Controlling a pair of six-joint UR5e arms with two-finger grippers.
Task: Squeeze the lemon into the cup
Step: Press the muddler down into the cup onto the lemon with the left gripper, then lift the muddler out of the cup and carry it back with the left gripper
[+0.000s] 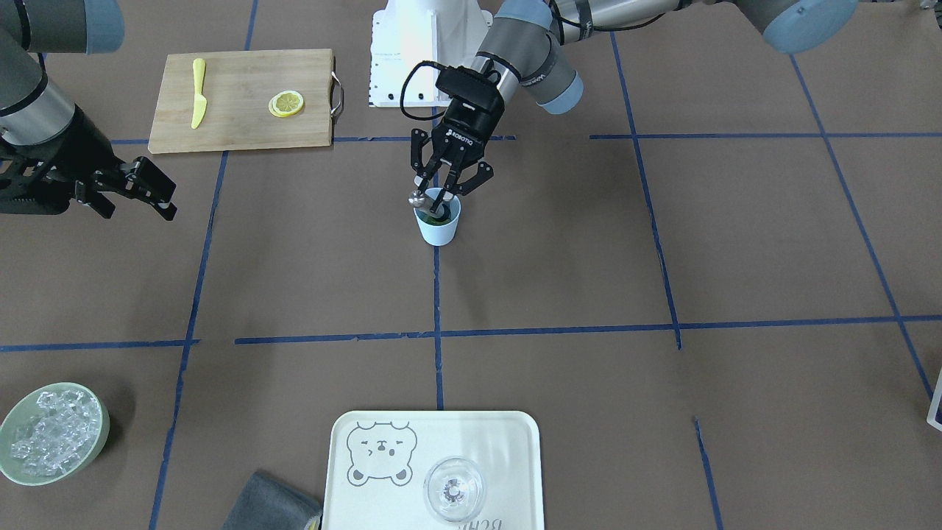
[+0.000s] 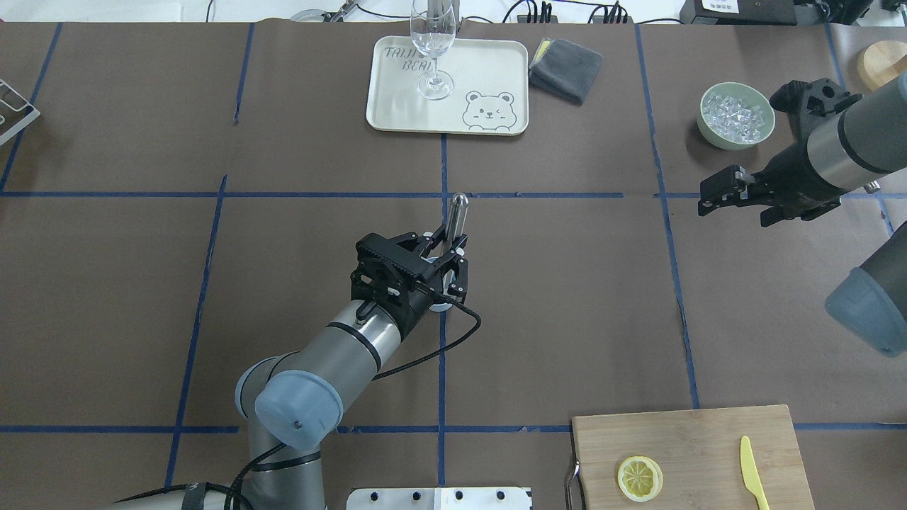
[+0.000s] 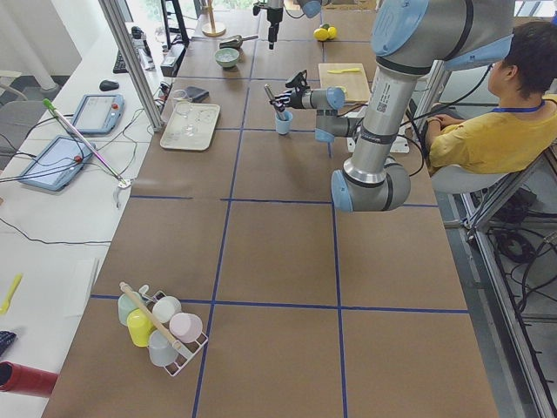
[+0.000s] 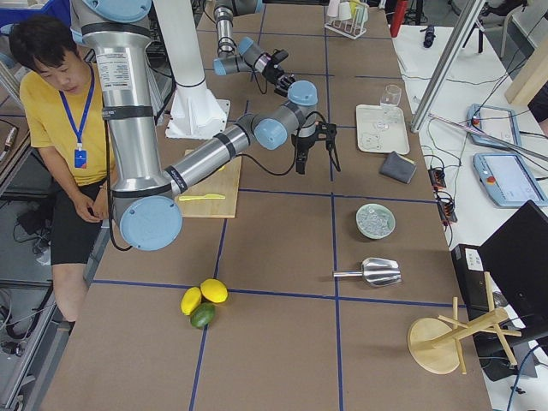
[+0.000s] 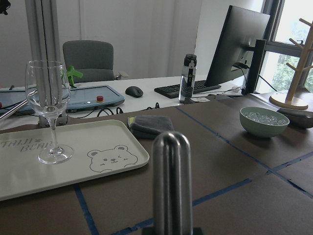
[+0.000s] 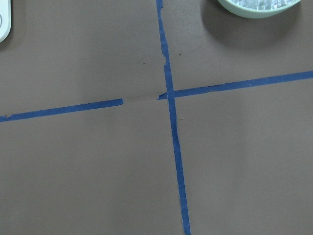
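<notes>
A lemon slice (image 1: 286, 103) lies on the wooden cutting board (image 1: 243, 125), also in the overhead view (image 2: 640, 477). The light-blue cup (image 1: 438, 224) stands mid-table with something dark green inside. My left gripper (image 1: 439, 200) hangs right over the cup, shut on a metal rod (image 2: 457, 212) that dips into the cup and tilts away from me. The gripper hides most of the cup in the overhead view. My right gripper (image 1: 158, 197) is open and empty, above bare table, apart from the board and the cup.
A yellow knife (image 1: 198, 92) lies on the board. A pale green bowl of ice (image 1: 51, 433) stands at the far edge. A white tray (image 1: 478, 442) holds a clear glass (image 1: 454, 489), with a grey cloth (image 1: 268, 504) beside it.
</notes>
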